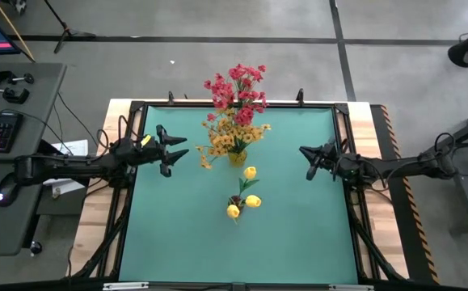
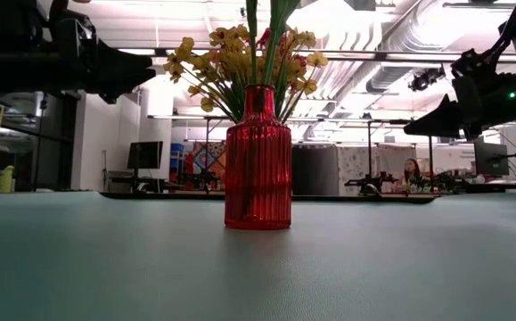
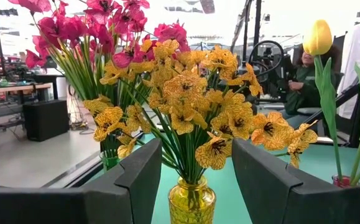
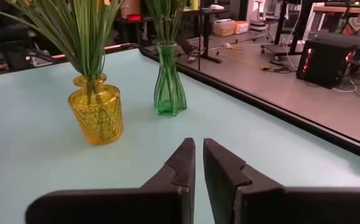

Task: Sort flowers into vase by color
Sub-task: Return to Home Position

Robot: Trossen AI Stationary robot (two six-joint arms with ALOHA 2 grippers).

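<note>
Three vases on the green worktop (image 1: 298,234), each with flowers in it. Pink-red blossoms (image 1: 238,87) stand in a green vase (image 4: 169,87) near the far edge. Orange-yellow blossoms (image 1: 227,136) are in a yellow vase (image 1: 236,158) just in front of it. Yellow tulips (image 1: 252,200), three heads, are in the red vase (image 2: 258,160) toward the worktop's middle, apart from the other two. The left hand (image 1: 183,148) hovers over the left side, about level with the yellow vase, with its fingers partly open and nothing between them, aimed at the bouquets. The right hand (image 1: 306,160) hovers over the right side, well apart from the vases, with its fingers nearly together and only a thin slit between them, gripping nothing. A person (image 3: 301,81) sits in the room beyond the worktop.
</note>
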